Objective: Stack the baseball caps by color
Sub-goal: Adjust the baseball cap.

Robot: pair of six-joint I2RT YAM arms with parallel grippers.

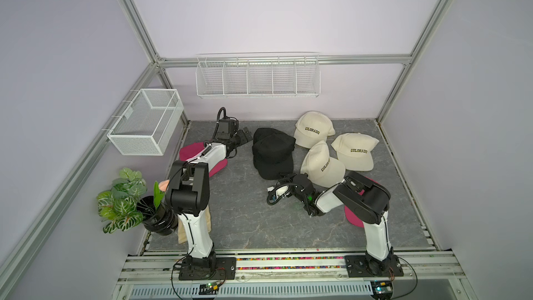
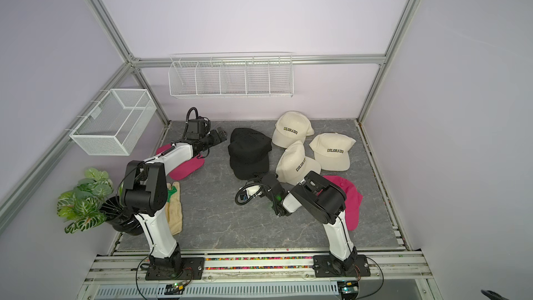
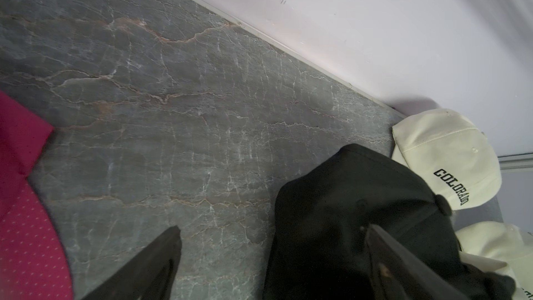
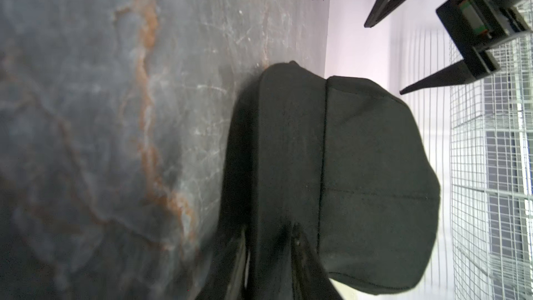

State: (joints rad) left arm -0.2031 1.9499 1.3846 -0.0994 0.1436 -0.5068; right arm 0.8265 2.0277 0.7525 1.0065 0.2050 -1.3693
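Top view: arm [image 1: 214,154] over pink cap [image 1: 187,151]

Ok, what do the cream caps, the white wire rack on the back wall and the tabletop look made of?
Cream caps: matte woven fabric, likely cotton twill; stitched panel seams, embroidered-looking lettering.
Wire rack: thin metal wire, white-coated, judging by its open grid.
Tabletop: grey stone-look surface with pale and rusty veins; real slate or printed mat, cannot tell.

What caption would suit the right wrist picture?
Right pincer straddling the brim of a black cap on the grey marbled table.
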